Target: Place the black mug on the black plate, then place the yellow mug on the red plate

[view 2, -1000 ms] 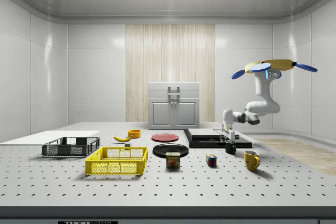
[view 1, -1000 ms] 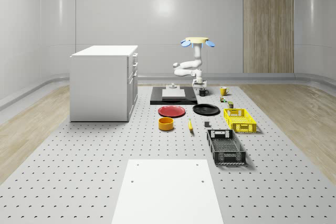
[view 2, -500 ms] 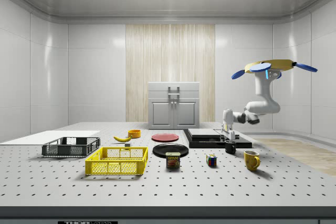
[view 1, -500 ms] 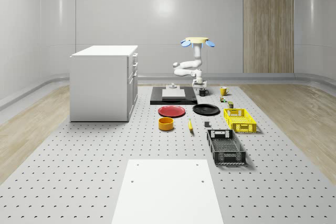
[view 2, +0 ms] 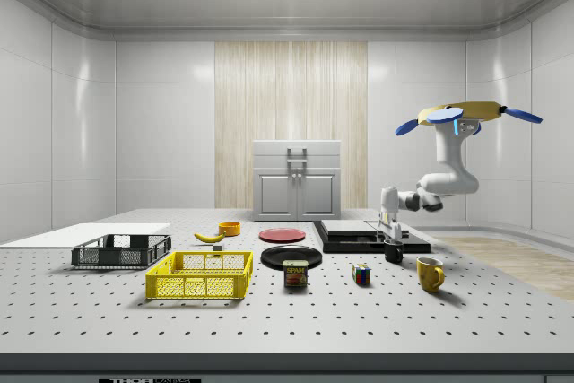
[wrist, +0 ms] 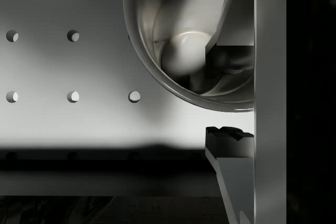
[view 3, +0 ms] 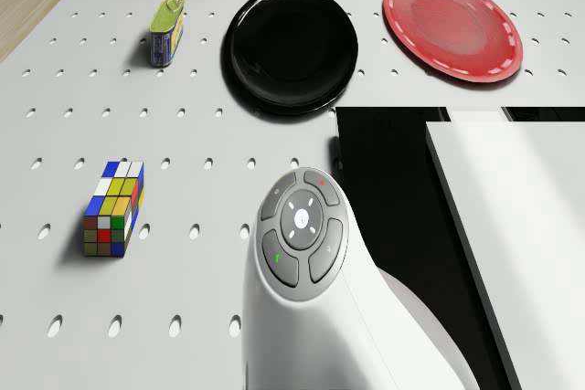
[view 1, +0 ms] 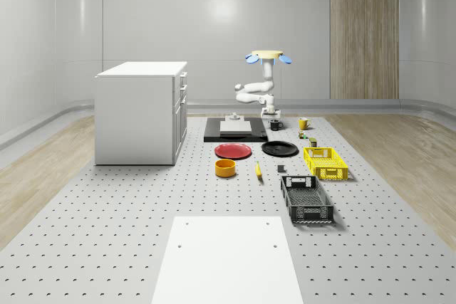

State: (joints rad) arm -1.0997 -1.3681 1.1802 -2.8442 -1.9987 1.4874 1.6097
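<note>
While the drone [view 2: 473, 114] hovers beyond the far right end of the worktop [view 2: 269, 311] in the side view, nearest that camera lies the yellow crate [view 2: 200, 274], with the black crate [view 2: 121, 251] off to its left. Just past them stand a tin can [view 2: 295, 274], a colour cube [view 2: 360, 274] and the yellow mug [view 2: 430, 273], upright on the worktop. Behind these, the black plate [view 2: 291, 256] and red plate [view 2: 282, 235] both lie bare, with a banana [view 2: 210, 237] and an orange bowl [view 2: 230, 228] to their left. The black mug [view 2: 394, 253] stands on the worktop beside the black slab [view 2: 368, 236]. Reaching down from the arm, the tool [view 2: 391, 235] straddles the mug's rim [wrist: 173, 87], one finger [wrist: 226, 3] inside and one finger [wrist: 231, 150] outside, a gap showing at the wall, so not yet clamped
</note>
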